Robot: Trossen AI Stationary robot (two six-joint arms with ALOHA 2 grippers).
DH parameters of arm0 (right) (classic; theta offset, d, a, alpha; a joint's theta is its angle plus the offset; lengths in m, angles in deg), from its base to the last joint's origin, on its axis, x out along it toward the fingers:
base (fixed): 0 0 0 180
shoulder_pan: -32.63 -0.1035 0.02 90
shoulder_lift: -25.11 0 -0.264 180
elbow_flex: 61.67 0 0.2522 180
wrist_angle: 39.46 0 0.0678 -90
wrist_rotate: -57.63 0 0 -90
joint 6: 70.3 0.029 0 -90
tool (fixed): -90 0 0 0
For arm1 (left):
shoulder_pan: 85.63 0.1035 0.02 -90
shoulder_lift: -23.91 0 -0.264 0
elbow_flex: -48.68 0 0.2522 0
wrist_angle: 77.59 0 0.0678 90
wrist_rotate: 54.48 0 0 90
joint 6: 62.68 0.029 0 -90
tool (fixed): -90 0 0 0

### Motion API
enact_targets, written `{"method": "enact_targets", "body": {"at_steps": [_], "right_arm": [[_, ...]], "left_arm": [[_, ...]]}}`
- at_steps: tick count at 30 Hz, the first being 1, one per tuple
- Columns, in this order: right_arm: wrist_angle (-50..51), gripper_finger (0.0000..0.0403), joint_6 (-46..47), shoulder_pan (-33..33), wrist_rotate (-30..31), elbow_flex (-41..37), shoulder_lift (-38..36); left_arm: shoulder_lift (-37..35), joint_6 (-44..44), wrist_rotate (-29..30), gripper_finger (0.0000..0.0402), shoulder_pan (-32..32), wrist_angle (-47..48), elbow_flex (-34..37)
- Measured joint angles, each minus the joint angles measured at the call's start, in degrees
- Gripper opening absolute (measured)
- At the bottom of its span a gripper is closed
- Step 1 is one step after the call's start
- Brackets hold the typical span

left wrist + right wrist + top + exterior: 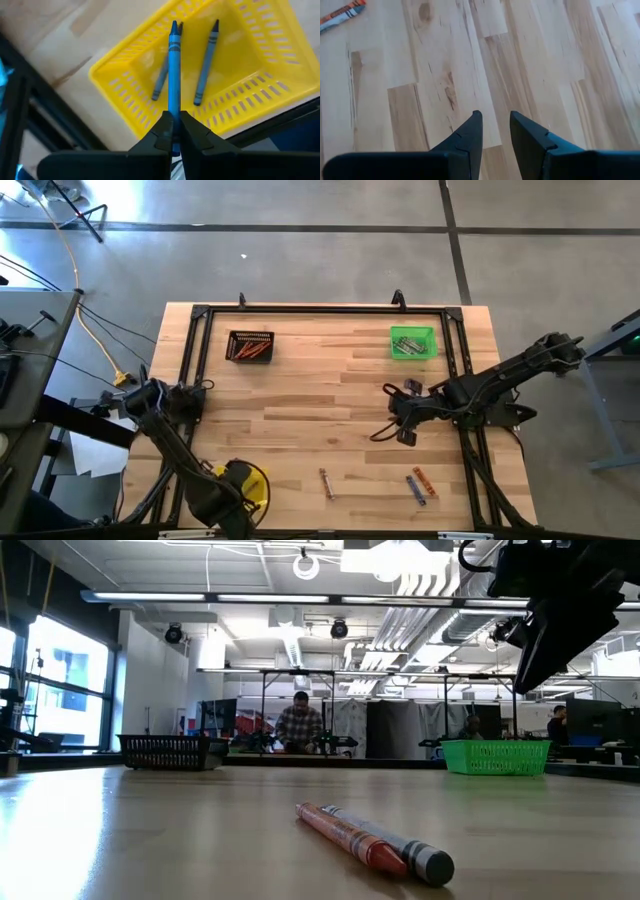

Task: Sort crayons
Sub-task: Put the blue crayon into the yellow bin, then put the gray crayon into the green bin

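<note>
My left gripper [173, 125] is shut on a blue crayon [173, 60] above a yellow basket [115, 85] at the table's near left [258, 480]. Two blue-grey crayons [205, 62] lie on the basket's floor. My right gripper [496, 125] stands open over bare wood right of the table's middle [402, 430], holding nothing. An orange crayon and a grey one [380, 840] lie side by side on the table near its front edge [326, 483]. A blue and an orange crayon [418, 485] lie farther right. My left gripper pinches the blue crayon's blunt end [173, 111] between its two fingers, which point down from above. The crayon runs on past the fingertips, its pointed tip [174, 25] over the basket. It is lifted clear of the basket.
A black tray [250, 345] with orange crayons stands at the far left, a green tray [412, 342] at the far right. A black frame [320, 310] runs around the table's edges. A person works in the room beyond the table [300, 725].
</note>
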Motion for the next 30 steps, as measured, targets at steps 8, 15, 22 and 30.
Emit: {"method": "enact_targets", "body": {"at_steps": [8, 15, 22, 30], "right_arm": [[-2.2, 0.0094, -1.9, 0.0, 0.0, 0.0, 0.0], [-3.0, 0.0094, -3.0, 0.2, 0.0, 0.0, 0.0], [-3.0, 0.0094, -3.0, 0.2, 0.0, 0.0, 0.0], [-3.0, 0.0094, -3.0, 0.2, 0.0, 0.0, 0.0]], "left_arm": [[0.1, 0.8, -0.4, 0.0011, 0.1, -8.8, 4.1], [0.1, -3.2, -0.5, 0.0026, 0.1, -8.3, 4.2], [0.1, -3.6, -0.9, 0.0044, 0.1, -8.3, 4.2], [0.1, -0.2, -2.6, 0.0047, 1.1, -8.2, 4.2]]}}
